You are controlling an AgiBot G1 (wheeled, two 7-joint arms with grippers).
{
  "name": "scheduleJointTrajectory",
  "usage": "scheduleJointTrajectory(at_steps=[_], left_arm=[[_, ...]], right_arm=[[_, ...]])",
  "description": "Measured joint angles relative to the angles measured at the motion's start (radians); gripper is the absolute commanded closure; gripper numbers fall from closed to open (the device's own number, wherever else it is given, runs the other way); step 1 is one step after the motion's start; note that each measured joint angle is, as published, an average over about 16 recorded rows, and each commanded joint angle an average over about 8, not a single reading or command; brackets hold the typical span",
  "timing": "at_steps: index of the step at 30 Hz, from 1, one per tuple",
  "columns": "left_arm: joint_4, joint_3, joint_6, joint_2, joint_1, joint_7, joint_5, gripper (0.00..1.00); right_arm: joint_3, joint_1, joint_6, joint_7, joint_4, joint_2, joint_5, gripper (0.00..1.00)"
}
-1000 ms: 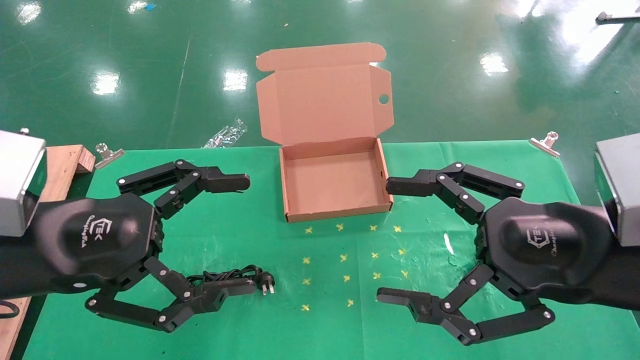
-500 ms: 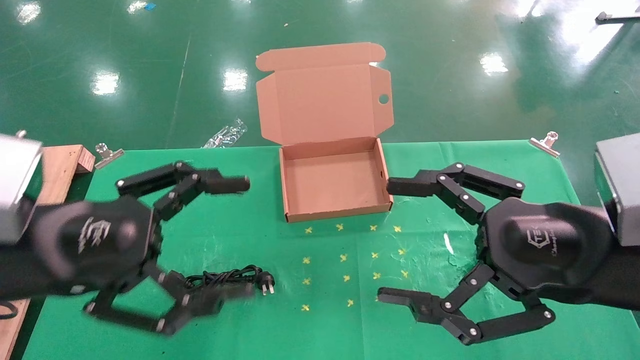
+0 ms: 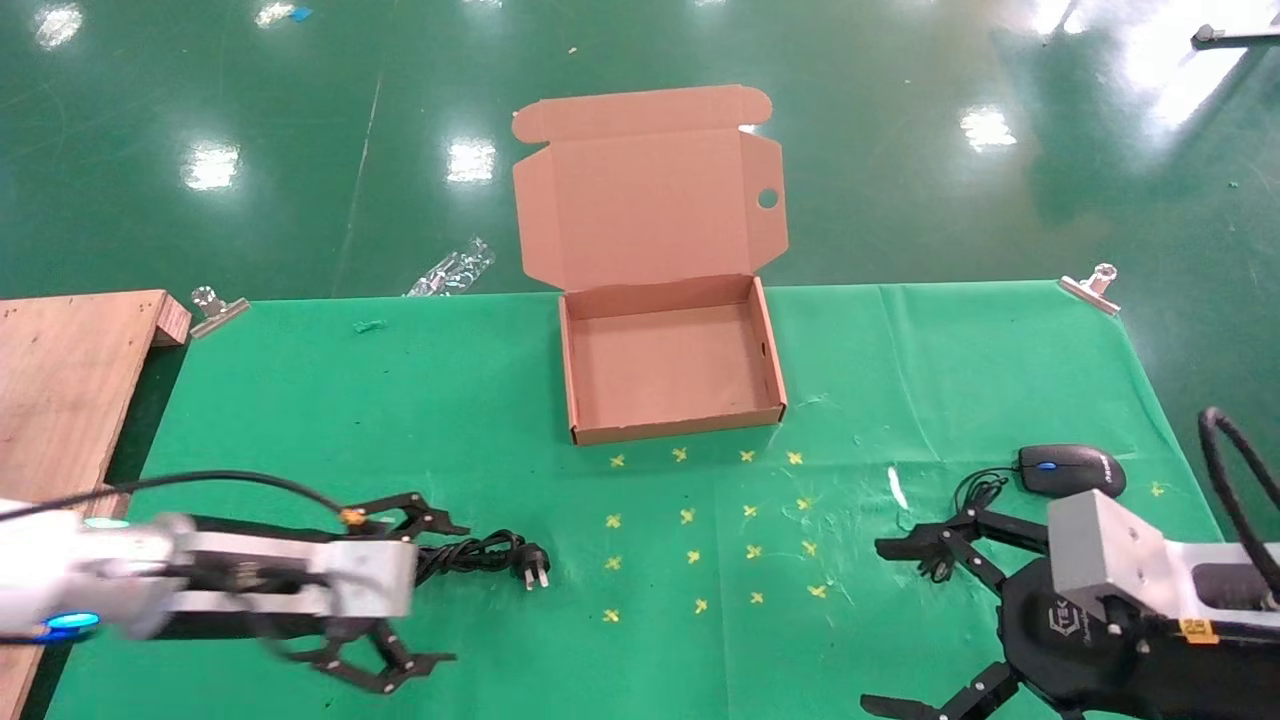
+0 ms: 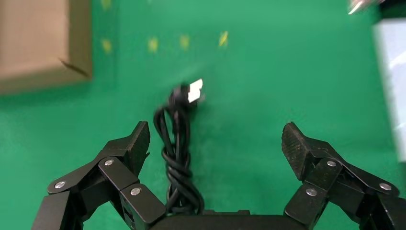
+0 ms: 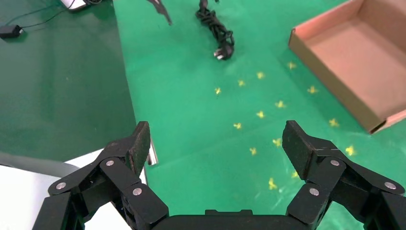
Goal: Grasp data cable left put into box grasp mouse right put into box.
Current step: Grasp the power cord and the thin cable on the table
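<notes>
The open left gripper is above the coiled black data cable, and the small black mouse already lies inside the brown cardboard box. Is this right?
Not quite. The head view shows the small black mouse on the green cloth at the right, outside the brown cardboard box. The open left gripper is above the coiled black data cable.

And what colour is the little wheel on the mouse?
Blue. The mouse itself is black; its wheel shows best in the head view.

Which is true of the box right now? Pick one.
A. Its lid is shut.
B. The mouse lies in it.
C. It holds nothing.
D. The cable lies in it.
C: the box stands open with a bare floor, while the cable lies on the mat by the open left gripper and the mouse sits on the mat near the open right gripper.
</notes>
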State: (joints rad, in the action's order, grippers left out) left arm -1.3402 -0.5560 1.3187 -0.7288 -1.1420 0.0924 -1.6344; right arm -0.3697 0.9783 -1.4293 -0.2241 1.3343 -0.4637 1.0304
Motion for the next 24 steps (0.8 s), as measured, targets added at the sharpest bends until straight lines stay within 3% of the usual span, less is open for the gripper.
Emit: scheduleJointTrajectory(at_steps=[7, 14, 19, 24], left_arm=[[0.026, -0.064, -0.082, -0.095, -0.022, 0.108, -0.221, 0.0], [0.059, -0.094, -0.104, -0.142, -0.043, 0.178, -0.328, 0.0], [0.076, -0.101, -0.104, -0.153, -0.05, 0.194, -0.351, 0.0], [0.084, -0.103, -0.101, -0.157, -0.054, 0.195, -0.354, 0.0]], right_arm=[[-0.005, -0.015, 0.013, -0.006, 0.004, 0.014, 0.02, 0.0], [-0.017, -0.023, 0.024, -0.013, 0.007, 0.025, 0.06, 0.0], [-0.051, -0.005, 0.035, -0.027, 0.006, 0.018, 0.165, 0.0], [-0.106, 0.055, 0.044, -0.03, -0.012, -0.021, 0.343, 0.0]])
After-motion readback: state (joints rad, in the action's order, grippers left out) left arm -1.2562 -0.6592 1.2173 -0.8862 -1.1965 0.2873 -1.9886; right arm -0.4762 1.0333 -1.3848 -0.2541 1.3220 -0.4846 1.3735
